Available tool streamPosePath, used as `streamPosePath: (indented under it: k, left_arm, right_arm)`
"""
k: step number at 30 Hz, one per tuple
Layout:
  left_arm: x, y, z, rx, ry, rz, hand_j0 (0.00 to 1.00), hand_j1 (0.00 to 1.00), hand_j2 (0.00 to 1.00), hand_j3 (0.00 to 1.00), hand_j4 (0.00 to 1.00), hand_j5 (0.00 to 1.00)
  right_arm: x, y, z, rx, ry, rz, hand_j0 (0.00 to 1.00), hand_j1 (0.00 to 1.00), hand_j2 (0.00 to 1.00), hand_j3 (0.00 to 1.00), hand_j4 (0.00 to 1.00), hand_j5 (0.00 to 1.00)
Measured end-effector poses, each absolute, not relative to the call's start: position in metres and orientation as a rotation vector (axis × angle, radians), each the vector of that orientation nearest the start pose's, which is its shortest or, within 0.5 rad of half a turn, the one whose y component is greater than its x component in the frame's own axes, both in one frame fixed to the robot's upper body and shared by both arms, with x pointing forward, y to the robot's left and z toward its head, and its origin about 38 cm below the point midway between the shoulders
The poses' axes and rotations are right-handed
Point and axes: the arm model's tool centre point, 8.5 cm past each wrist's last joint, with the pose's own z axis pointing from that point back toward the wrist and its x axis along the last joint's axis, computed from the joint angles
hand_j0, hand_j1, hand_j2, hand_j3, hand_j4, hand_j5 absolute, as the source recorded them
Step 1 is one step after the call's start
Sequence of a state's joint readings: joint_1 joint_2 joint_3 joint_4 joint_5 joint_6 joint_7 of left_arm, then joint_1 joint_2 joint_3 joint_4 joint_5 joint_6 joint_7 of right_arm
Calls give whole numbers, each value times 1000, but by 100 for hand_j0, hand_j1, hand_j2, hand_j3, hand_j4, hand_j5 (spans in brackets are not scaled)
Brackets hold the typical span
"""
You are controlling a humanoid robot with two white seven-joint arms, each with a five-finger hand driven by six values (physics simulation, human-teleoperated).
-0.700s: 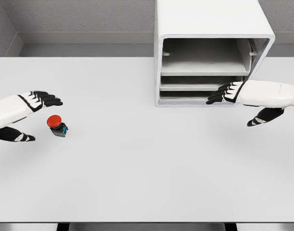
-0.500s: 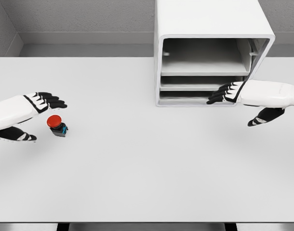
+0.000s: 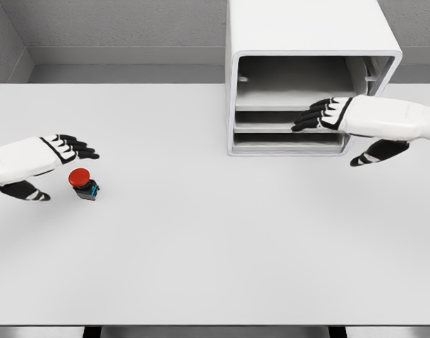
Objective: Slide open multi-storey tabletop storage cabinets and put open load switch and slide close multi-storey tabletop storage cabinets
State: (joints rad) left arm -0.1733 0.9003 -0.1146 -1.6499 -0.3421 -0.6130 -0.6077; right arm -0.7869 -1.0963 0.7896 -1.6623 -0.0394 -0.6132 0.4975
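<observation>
Left hand: enters from the left edge and hovers above the counter; the black fingers are extended and loosely spread, the thumb held below and apart, grasping nothing.
Load switch: a small dark body with a blue detail and a round red button on top; it stands on the counter just beside the left hand, below the fingertips and to the right of the thumb, and no contact between them is visible.
Counter: a plain white surface carrying the switch at left and the cabinet at the far right-centre.
Storage cabinet: a white box with rounded corners, its front facing the camera; a tall upper compartment and two shallow lower levels are visible inside, and the interior looks grey.
Right hand: enters from the right edge in front of the cabinet's lower right part; its fingers are stretched out flat, pointing left at the height of the middle level, the thumb hanging below near the cabinet's bottom right corner. They are released; whether the tips touch the shelf edge cannot be told.
</observation>
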Motion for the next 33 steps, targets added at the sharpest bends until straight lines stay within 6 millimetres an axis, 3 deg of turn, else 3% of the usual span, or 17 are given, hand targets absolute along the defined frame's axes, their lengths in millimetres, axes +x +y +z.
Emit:
streamPosePath:
  k: [7,15,21,33]
  left_arm:
    - [363,356,194,390,-1374,-1973,100,100,100,100,100,100]
    - [378,364,192,384,-1371,-1923,100,100,100,100,100,100]
    - [378,364,177,346,-1346,-1912,100,100,100,100,100,100]
    - [380,363,172,334,-1350,-1896,100,100,100,100,100,100]
  right_arm:
    - [392,-298,294,-155,-1628,2063,100,100,100,100,100,100]
    - [393,-288,292,-130,-1648,2069,100,100,100,100,100,100]
    - [396,-288,299,-151,-1653,2066,100,100,100,100,100,100]
    - [412,-298,297,-230,-1523,1947,100,100,100,100,100,100]
